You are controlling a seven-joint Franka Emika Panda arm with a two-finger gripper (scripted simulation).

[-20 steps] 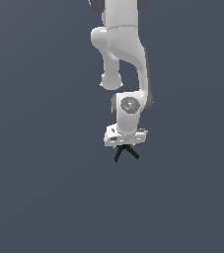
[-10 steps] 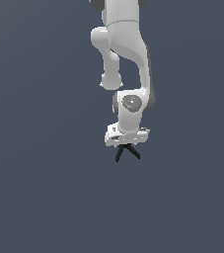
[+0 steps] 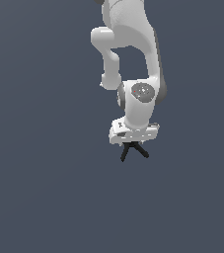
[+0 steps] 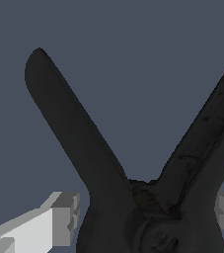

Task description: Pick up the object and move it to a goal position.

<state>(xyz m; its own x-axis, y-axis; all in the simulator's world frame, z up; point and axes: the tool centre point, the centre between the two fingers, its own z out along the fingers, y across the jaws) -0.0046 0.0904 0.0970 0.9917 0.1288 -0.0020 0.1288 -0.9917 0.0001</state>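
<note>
Wrist view: the object (image 4: 133,197) fills the frame, its two flat black legs splaying in a V from a small ring-like loop.
Gripper: its pale grey fingers (image 4: 59,220) sit wide apart at either side of the loop, clamped on it.
Exterior view: the white gripper (image 3: 133,143) points down under the arm (image 3: 133,59); the object (image 3: 133,149) hangs from it, legs spread downward.
Surface: plain dark grey-blue ground (image 3: 34,197) all round.

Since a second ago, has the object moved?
Yes. The object has drifted slightly toward the exterior view's right with the gripper, judged against the frame edge; the plain background offers no landmark.
</note>
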